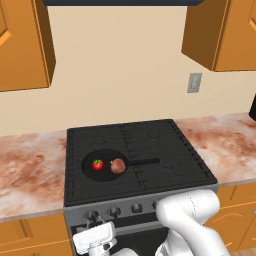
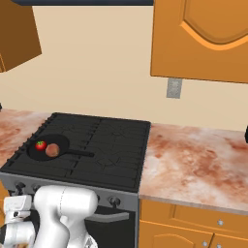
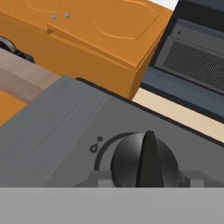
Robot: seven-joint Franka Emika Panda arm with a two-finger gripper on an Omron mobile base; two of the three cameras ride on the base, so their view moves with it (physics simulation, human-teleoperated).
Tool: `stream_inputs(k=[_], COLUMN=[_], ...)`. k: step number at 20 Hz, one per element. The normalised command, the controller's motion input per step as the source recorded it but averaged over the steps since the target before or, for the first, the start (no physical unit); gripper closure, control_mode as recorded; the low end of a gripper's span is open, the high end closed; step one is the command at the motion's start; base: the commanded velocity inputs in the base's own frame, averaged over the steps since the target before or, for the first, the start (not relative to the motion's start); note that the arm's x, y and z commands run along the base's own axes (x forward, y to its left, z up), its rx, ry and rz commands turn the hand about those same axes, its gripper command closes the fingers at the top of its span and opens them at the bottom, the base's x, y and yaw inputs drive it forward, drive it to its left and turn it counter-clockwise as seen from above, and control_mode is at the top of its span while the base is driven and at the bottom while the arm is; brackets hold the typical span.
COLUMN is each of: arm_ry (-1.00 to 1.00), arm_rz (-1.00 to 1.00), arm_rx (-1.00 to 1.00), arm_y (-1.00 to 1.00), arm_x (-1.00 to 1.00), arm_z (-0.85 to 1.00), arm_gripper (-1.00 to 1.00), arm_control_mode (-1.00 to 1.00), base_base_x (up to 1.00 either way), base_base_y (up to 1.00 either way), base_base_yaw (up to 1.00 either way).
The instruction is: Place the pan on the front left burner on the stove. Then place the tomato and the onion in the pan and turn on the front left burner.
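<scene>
The black pan rests on the front left burner of the stove, handle pointing right. Inside it lie the red tomato on the left and the brownish onion beside it. My gripper is low at the steel front panel, at the leftmost knob. In the hand view a fingertip stands on each side of the knob's round body, closed against it. The knob's ridge points straight up in that view.
More dark knobs line the panel to the right. Marbled counters flank the stove. Orange cabinets hang above, and a wall outlet sits at the right. My white arm is in front of the oven door.
</scene>
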Motion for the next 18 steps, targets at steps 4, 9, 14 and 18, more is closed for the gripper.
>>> stream_inputs(k=[4, 9, 14, 18], arm_ry=[-0.24, -0.19, -0.1, 0.0], arm_rz=[-0.13, -0.15, -0.24, -0.36], arm_rx=[-0.75, -0.79, -0.85, -0.89], arm_y=[0.46, 0.36, 0.29, 0.27], arm_x=[-0.11, -0.1, -0.06, 0.0], arm_z=[0.71, 0.73, 0.71, 0.67], arm_gripper=[1.0, 1.0, 1.0, 1.0], arm_control_mode=[-1.0, -1.0, -1.0, -1.0], base_base_x=[0.0, 0.0, 0.0, 0.0], base_base_y=[0.0, 0.0, 0.0, 0.0], base_base_yaw=[0.0, 0.0, 0.0, 0.0])
